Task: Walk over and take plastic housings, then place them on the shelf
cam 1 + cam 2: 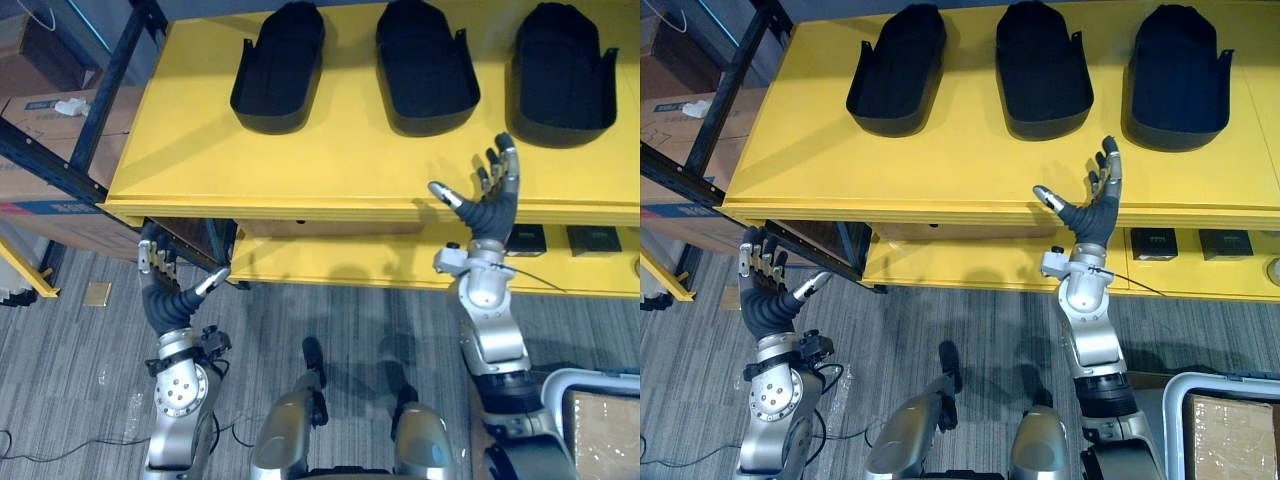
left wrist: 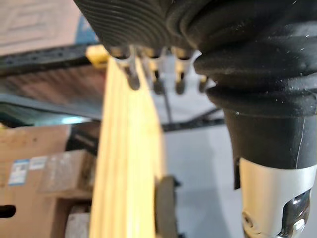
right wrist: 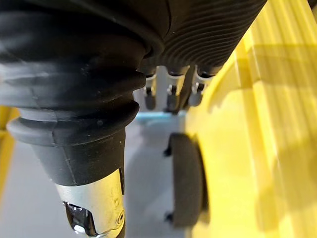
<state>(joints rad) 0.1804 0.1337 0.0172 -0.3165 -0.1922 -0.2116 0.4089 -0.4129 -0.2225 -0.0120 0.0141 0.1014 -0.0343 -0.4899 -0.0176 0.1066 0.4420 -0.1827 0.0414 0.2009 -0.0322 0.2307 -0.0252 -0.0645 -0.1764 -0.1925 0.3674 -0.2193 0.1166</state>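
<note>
Grey striped carpet floor [image 1: 330, 310] in front of a rack with a dark metal frame [image 1: 105, 85]. The top level is a broad yellow shelf [image 1: 330, 165]. A lower yellow shelf [image 1: 340, 262] sits beneath it, showing below the front edge. Brown cardboard boxes [image 1: 45, 110] stand off the top shelf's left end, behind the frame.

Three black plastic housings lie in a row along the rear of the top shelf, hollow sides up and apart from one another. They are the left housing [image 1: 280, 68], the middle housing [image 1: 425, 65], and the right housing [image 1: 562, 72] near the back right corner. All three rest on the shelf.

Right hand [image 1: 492, 212] — raised at the top shelf's front edge, right of centre. Fingers straight and spread, thumb out to the side, holding nothing. It is in front of the gap between the middle and right housings, clear of both.

Left hand [image 1: 160, 288] — low, below the top shelf's front left corner, over the carpet. Fingers loosely extended, thumb apart, empty.

A small black box [image 1: 524, 239] and a second black box [image 1: 593, 238] sit side by side at the lower shelf's right end.
</note>
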